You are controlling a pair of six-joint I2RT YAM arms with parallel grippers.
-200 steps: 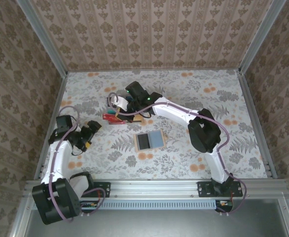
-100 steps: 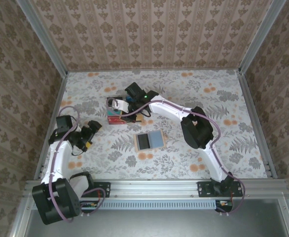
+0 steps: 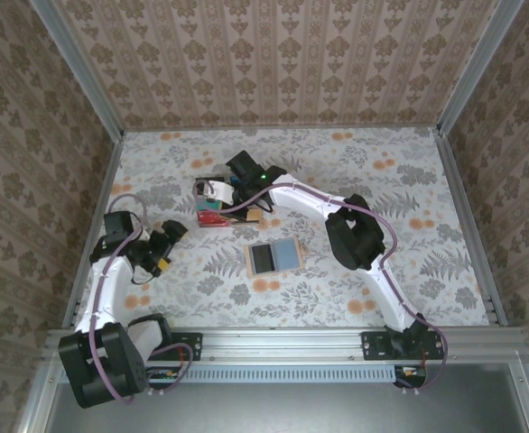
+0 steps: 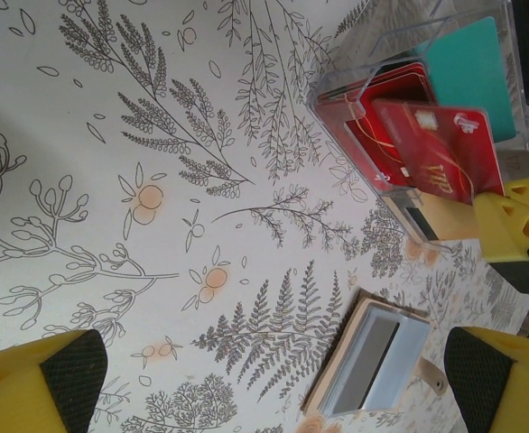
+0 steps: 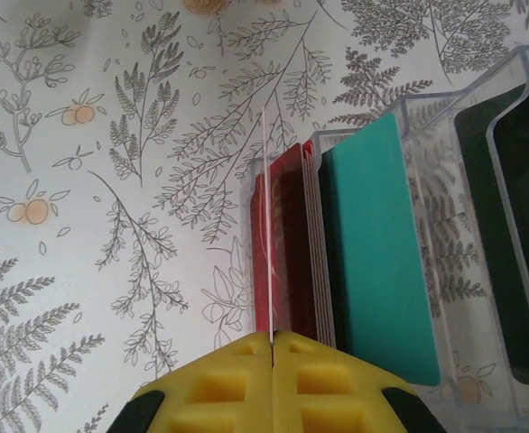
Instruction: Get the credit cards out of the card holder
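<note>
The card holder (image 3: 273, 257) lies open on the table's middle, tan with a blue-grey inner panel; the left wrist view has it low and right of centre (image 4: 373, 365). My right gripper (image 5: 272, 338) is shut on a red credit card (image 5: 266, 225), seen edge-on over a clear plastic box (image 5: 445, 117). That box holds more red cards (image 5: 292, 244), a teal card (image 5: 382, 253) and a dark one (image 5: 517, 225). The held red card (image 4: 440, 149) hangs just above the box's front rim. My left gripper (image 3: 161, 244) rests open at the table's left, nothing between its fingers.
The clear box (image 3: 212, 203) stands behind and left of the card holder. Patterned walls close in the table on three sides. Bare floral tabletop (image 4: 201, 180) lies between my left gripper and the box.
My right arm has shifted slightly left, carrying the red card over the clear box. The left arm and the card holder have not moved.
</note>
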